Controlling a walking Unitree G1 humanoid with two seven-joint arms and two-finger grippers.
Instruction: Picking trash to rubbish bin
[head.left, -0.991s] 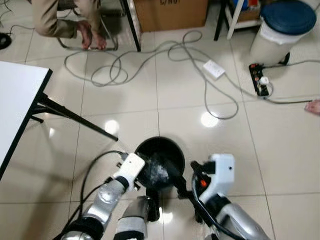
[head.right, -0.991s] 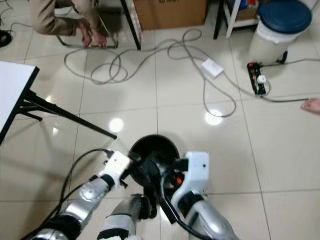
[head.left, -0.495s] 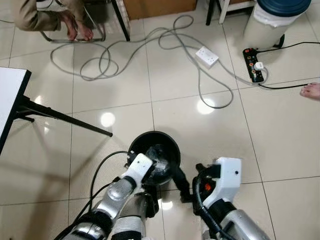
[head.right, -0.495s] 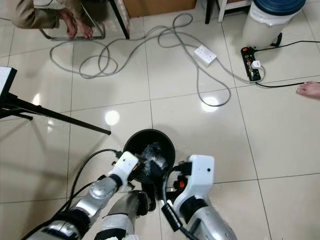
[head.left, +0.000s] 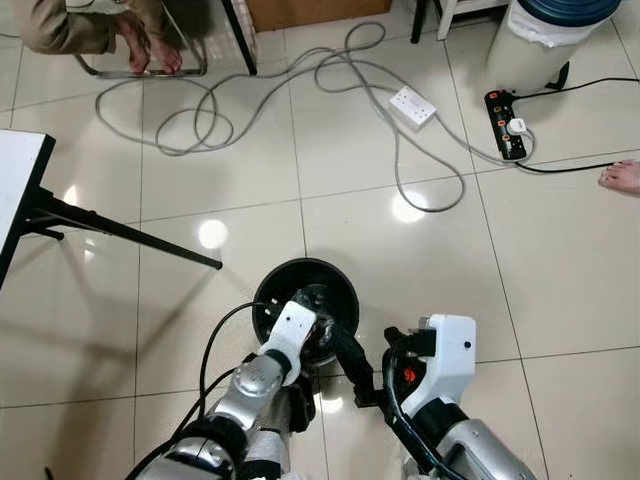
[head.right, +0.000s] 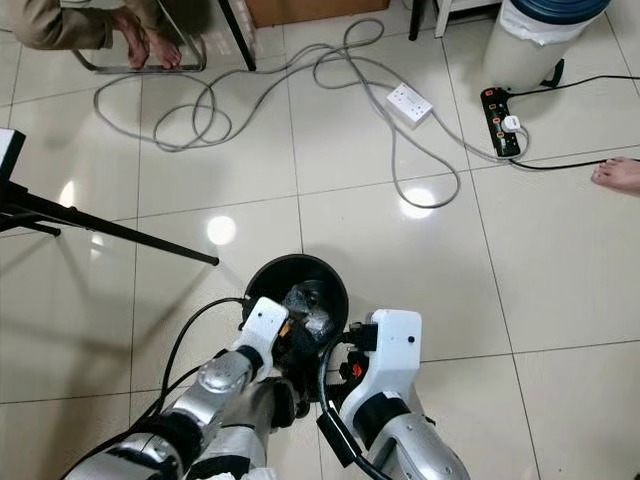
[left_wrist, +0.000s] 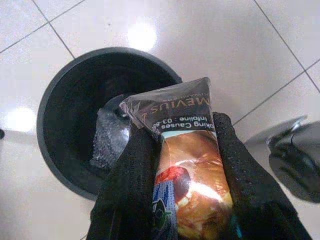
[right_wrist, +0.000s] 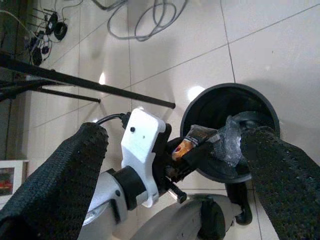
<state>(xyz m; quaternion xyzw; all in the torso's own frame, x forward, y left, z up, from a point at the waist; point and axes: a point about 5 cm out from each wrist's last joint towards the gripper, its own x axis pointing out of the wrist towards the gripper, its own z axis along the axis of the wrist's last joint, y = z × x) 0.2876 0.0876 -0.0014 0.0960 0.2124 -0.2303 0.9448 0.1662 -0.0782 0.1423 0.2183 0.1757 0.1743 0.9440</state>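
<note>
Glossy tiled floor (head.left: 420, 260) lies under the left gripper (left_wrist: 182, 150), whose fingers (left_wrist: 132, 170) clench a cigarette pack (left_wrist: 187, 165) just over the rim of the black rubbish bin (head.left: 268, 290), while the right gripper (right_wrist: 175, 145), fingers spread wide, hangs beside the bin.
</note>
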